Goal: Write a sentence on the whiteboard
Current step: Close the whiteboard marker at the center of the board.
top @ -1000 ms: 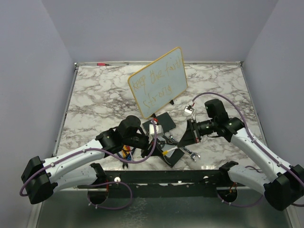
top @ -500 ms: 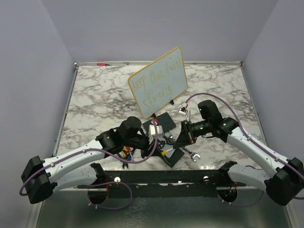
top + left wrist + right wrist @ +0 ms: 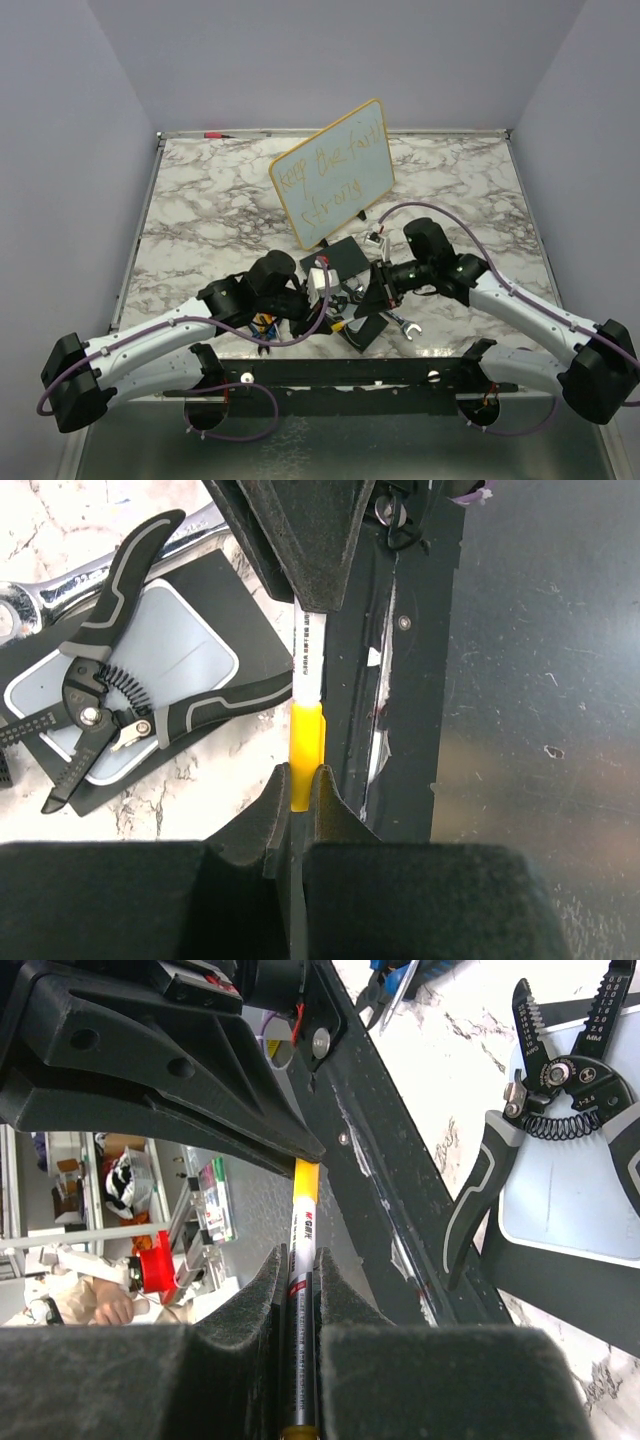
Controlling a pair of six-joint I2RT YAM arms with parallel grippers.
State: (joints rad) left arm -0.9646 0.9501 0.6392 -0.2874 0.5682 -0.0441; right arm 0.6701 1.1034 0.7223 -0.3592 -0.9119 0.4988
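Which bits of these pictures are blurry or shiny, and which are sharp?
Top view: soft even light, no glare on the whiteboard, its writing faint. Left wrist view: marker sharp, nearest fingers dark and blurred, a bright streak on the black rail. Right wrist view: pliers crisp, near fingers blurred.

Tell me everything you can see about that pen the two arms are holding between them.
The marker is a slim, straight stick, plastic by its look. It has a white barrel with small printed lettering and a yellow end section. The left end effector is clamped on the yellow end and the right end effector on the barrel, so the marker spans the short gap between them. The barrel's far end shows between the right end effector's fingers.
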